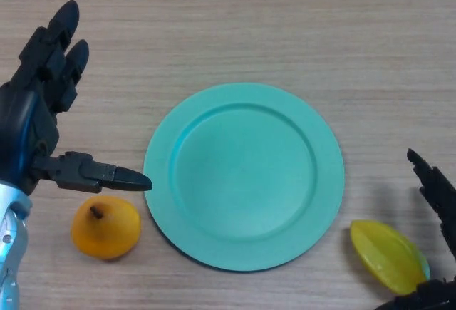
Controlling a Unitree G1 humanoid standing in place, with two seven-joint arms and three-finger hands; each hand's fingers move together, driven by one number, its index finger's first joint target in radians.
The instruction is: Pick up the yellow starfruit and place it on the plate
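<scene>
Starfruit (pixel 388 255) lay just beside the plate (pixel 165 182), the right robot hand (pixel 436 189) spread wide around it — a glancing close could skid it off — left robot hand (pixel 43 89) open, idle.

Left matte-black plastic hand (pixel 35 117): thick blocky segmented fingers, pointed tapered thumb tip, blue trim on the wrist, silver metal forearm with small screws. Right matte-black hand (pixel 440 203): same angular black segments, only partly in view.
</scene>
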